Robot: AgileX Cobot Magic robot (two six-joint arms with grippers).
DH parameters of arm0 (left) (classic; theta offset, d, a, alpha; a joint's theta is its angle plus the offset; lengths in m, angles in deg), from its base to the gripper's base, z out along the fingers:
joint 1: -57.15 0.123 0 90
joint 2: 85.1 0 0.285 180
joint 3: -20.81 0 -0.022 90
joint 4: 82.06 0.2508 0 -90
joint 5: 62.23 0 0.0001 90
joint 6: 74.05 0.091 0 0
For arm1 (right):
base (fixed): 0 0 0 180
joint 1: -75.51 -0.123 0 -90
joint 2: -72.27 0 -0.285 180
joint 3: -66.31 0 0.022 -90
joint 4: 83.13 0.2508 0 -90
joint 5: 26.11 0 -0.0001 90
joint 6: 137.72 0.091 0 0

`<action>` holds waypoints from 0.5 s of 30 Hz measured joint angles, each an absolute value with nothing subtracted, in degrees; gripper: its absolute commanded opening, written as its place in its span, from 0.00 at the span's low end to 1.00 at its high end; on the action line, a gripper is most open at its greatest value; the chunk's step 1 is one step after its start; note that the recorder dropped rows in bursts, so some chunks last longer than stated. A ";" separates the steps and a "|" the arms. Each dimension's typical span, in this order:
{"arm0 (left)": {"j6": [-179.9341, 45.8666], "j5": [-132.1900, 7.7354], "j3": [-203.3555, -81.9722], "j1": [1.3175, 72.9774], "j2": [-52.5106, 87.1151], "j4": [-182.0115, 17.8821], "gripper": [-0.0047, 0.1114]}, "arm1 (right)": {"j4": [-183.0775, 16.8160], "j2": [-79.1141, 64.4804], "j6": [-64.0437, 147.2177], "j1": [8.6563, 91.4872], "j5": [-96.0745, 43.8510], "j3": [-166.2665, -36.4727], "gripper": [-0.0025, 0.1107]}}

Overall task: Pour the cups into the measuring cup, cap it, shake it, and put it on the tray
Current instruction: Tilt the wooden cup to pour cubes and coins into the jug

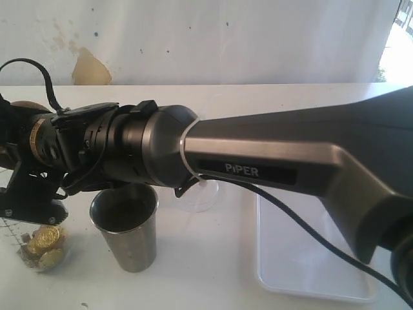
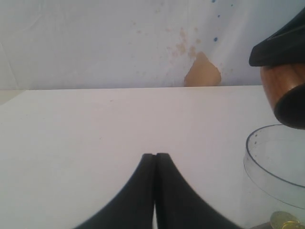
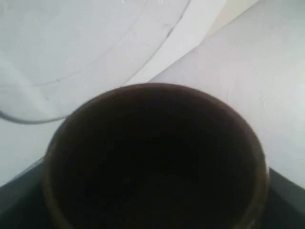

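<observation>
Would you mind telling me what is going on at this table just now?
The right gripper, reaching across to the left side, holds the wooden cup above the measuring cup, apparently tilted to pour. Gold coins lie in the measuring cup's bottom. The steel tumbler stands upright next to it, untouched, and the left gripper sits shut and empty nearby. The tray waits on the right.

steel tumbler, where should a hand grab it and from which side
Grip the steel tumbler around its upper wall, coming in level. It stands upright, open-mouthed and widest near the rim. Probably come from the tray side, where the table is bare; the measuring cup crowds the other side.
</observation>
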State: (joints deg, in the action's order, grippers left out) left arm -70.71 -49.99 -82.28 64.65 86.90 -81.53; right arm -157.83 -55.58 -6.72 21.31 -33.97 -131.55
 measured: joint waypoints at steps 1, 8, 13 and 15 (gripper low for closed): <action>-70.71 -49.99 -82.28 64.65 86.90 -81.53 0.04 | -157.96 -55.58 -6.72 21.31 -34.06 -131.55 0.02; -70.71 -49.99 -82.28 64.65 86.90 -81.53 0.04 | -158.21 -55.58 -3.85 21.31 -34.06 -131.55 0.02; -70.71 -49.99 -82.28 64.65 86.90 -81.53 0.04 | -158.32 -55.58 10.66 21.31 -33.28 -131.55 0.02; -70.71 -49.99 -82.28 64.65 86.90 -81.53 0.04 | -158.32 -55.58 15.14 21.31 -32.39 -131.55 0.02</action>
State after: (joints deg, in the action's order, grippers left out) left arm -70.71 -49.99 -82.28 64.65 86.90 -81.53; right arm -158.32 -55.58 15.14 21.31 -32.39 -131.55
